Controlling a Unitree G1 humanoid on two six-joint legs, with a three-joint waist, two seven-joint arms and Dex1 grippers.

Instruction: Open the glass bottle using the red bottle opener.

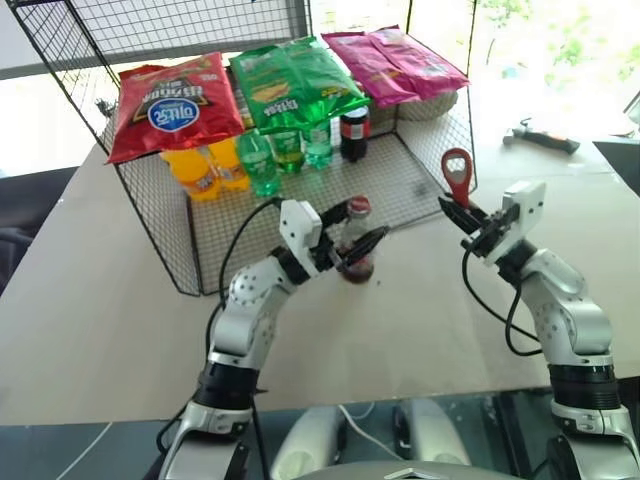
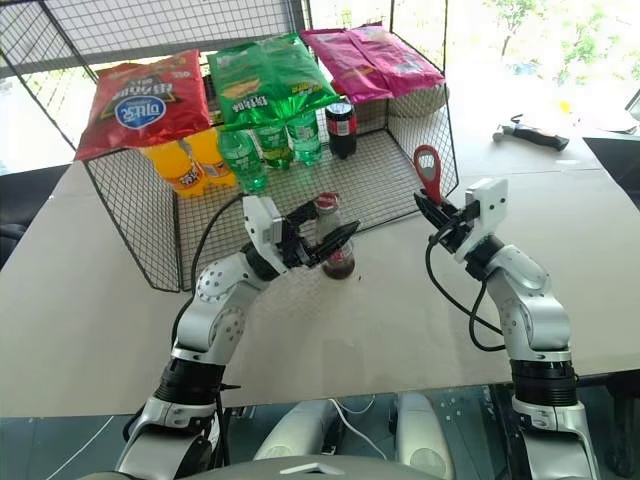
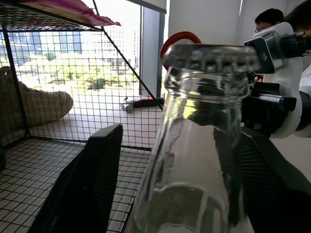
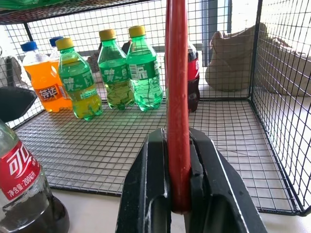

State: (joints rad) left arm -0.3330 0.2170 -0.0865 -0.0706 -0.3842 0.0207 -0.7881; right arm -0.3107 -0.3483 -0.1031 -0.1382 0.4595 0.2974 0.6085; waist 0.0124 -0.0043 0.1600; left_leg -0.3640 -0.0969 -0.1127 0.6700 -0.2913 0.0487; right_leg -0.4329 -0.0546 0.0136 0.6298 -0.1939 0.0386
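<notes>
The glass bottle (image 1: 356, 245) is standing upright on the table (image 1: 90, 300), just in front of the open near side of the wire cage (image 1: 420, 190). The left gripper (image 1: 352, 240) is sitting around the bottle's neck with one finger on each side; a gap is showing beside one finger (image 3: 92, 179) in the left wrist view, so it is not yet clamping the glass. The right gripper (image 1: 452, 208) is pinching the handle of the red bottle opener (image 1: 457, 174), holding it upright with the ring head on top, to the right of the bottle and apart from it.

Inside the cage, green bottles (image 4: 116, 73), orange bottles (image 4: 43, 80) and a squat dark bottle (image 1: 354, 134) are standing along the far wall. Crisp bags (image 1: 170, 100) are lying on the cage roof, hiding the bottle tops in the head views. A hammer (image 1: 540, 138) is lying far right on the table. The crown cap (image 3: 214, 57) is sitting on the bottle, hiding most of the opener's ring behind it.
</notes>
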